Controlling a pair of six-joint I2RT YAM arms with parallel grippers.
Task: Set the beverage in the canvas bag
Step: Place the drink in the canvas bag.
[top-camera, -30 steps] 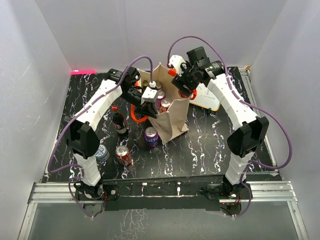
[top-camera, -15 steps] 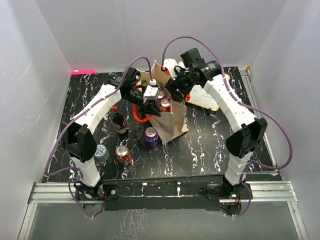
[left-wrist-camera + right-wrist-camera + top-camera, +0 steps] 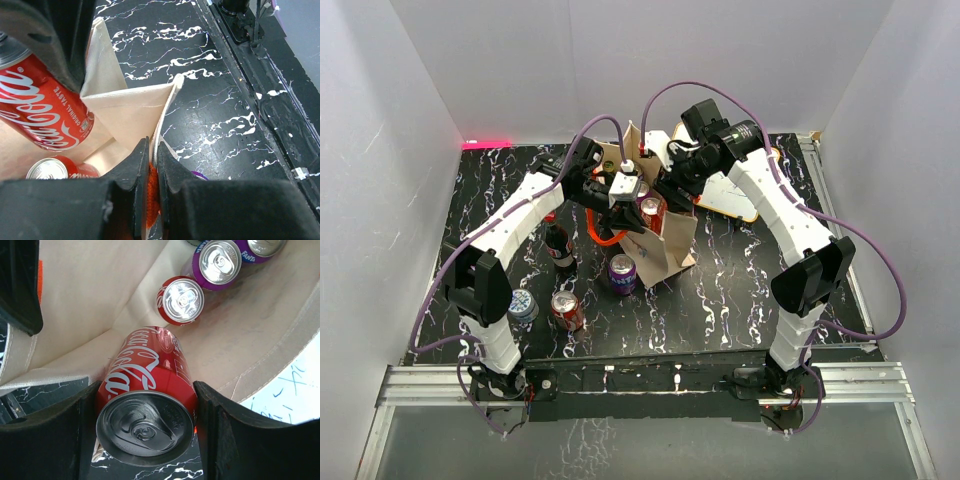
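Under the white walls (image 3: 620, 60) I see the black marbled table (image 3: 750, 290); toward its left stand a cola bottle (image 3: 558, 245) and three loose cans (image 3: 566, 310); my left gripper (image 3: 152, 167) is pinched together on the rim of the canvas bag (image 3: 130, 110), which stands upright mid-table; my right gripper (image 3: 147, 427), jaws spread wide, clamps a red cola can (image 3: 150, 370) tilted over the bag's open mouth, above a smaller-looking red can (image 3: 181, 300) and purple cans (image 3: 216, 262) inside.

Lighting: bright, diffuse, overhead; shadows soft. Glare: silver can tops (image 3: 181, 300). Focus: right-wrist fingers (image 3: 240, 440) near the lens blurred, dark.
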